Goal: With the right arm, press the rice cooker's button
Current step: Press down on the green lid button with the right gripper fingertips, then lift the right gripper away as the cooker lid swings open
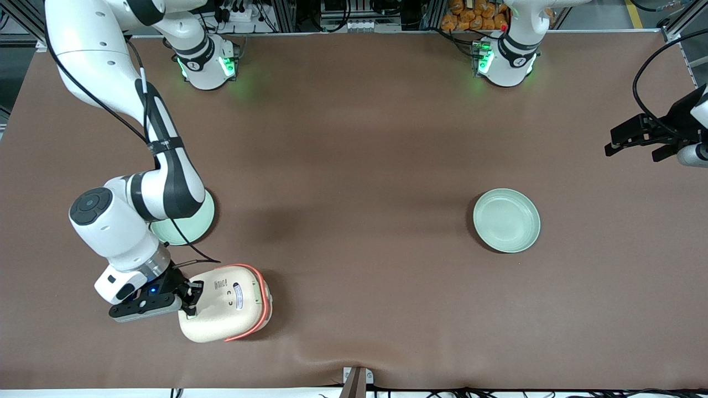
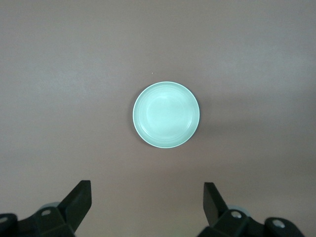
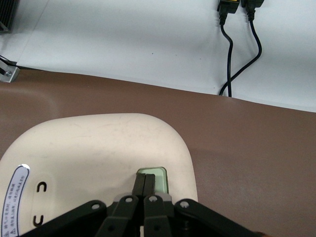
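The cream-white rice cooker (image 1: 227,303) with its coral-pink band sits on the brown table near the front camera, toward the working arm's end. It also shows in the right wrist view (image 3: 94,158). The small pale green button (image 3: 159,177) lies in the lid close to the lid's edge. My right gripper (image 1: 191,301) is shut, with both fingers pressed together. Its fingertips (image 3: 144,178) rest on the button, covering part of it. In the front view the gripper hides the button.
One pale green plate (image 1: 191,224) lies partly under the working arm, farther from the front camera than the cooker. A second pale green plate (image 1: 506,220) lies toward the parked arm's end and shows in the left wrist view (image 2: 166,115). The table's near edge (image 3: 148,84) runs close to the cooker.
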`<state>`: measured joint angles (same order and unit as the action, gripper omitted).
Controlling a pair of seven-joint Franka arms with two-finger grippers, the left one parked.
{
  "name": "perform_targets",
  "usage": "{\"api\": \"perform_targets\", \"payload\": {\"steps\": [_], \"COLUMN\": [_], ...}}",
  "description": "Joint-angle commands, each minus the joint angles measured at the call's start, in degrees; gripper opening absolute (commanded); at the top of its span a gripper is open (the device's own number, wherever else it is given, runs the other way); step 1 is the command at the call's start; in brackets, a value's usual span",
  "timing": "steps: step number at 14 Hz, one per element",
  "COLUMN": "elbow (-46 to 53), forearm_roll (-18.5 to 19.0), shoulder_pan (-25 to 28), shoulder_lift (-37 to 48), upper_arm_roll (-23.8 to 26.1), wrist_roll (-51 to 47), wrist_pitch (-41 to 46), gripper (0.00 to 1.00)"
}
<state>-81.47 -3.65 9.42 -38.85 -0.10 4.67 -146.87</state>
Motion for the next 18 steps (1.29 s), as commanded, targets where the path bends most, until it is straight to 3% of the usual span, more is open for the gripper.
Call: {"api": "perform_targets", "payload": {"steps": [1,4,8,11,15,17,18], "elbow": [0.2,0.9,1.3,1.3,0.7,0.4,-0.2], "forearm_roll": [0.0,0.4,0.0,0.0,-0.2,-0.2,-0.2], "shoulder_pan": [-0.2,0.4,0.4,0.4,0.3,0.0,-0.1], "shoulder_lift": [-1.9,-1.1,2.9,7.6,13.8,16.2,17.7], "upper_arm_roll": [-0.3,-0.3,-0.3,-0.3,-0.2,-0.2,-0.2], "wrist_roll": [1.0,0.7,0.6,0.3,0.1,-1.3,-1.4], "wrist_pitch": [-1.4,-1.1,2.7,12.4,20.9,24.1,25.7], "gripper": [0.0,0.0,0.18,0.42,0.87,1.0,1.0]}}
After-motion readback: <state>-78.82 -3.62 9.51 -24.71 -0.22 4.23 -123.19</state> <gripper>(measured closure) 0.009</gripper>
